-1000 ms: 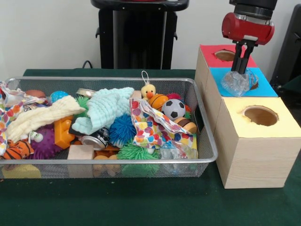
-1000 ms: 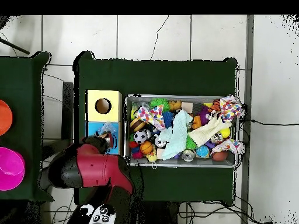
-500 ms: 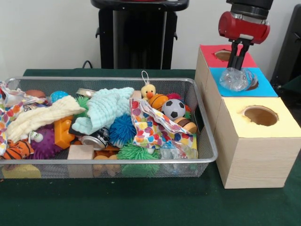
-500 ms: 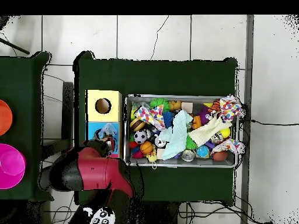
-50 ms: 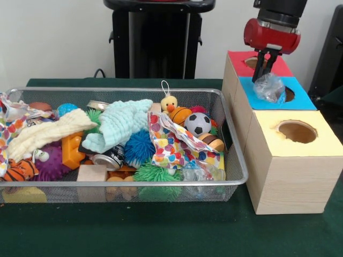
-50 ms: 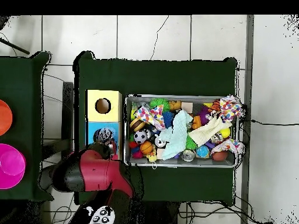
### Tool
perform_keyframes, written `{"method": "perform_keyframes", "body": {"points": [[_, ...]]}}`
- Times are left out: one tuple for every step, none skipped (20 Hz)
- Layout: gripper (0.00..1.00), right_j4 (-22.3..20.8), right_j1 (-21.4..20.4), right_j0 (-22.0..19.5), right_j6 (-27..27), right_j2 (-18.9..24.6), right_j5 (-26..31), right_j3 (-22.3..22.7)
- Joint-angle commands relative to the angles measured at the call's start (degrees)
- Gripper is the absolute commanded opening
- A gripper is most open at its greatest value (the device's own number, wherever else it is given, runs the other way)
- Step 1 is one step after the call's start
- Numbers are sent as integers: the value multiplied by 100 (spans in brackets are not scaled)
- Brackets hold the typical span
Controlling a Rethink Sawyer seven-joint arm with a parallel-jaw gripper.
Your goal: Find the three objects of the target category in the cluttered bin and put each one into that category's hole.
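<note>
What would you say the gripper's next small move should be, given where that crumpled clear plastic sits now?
Probably nudge the crumpled clear plastic toward the hole: it is at the blue box's hole, not dropped in, with the gripper holding it.

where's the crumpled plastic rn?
Front view: the crumpled plastic is at the blue box's hole, right of the bin, held by the gripper.

No readable text, seemingly.
</note>
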Motion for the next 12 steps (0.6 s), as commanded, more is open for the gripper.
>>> {"method": "perform_keyframes", "body": {"points": [[0,304,453,32,1600,108,-257,215],[100,320,480,79,1599,45,-269,191],[100,305,468,55,1594,71,-341,223],[100,290,456,30,1588,97,-413,255],[100,275,444,5,1583,122,-485,286],[100,287,481,52,1542,52,-234,212],[100,357,552,141,1566,-27,106,88],[100,380,614,219,1626,-76,-97,78],[100,404,675,297,1687,-124,-300,69],[100,413,661,237,1647,-63,-280,80],[100,439,632,182,1618,-8,-283,101],[100,450,627,181,1599,-11,-282,97]]}}
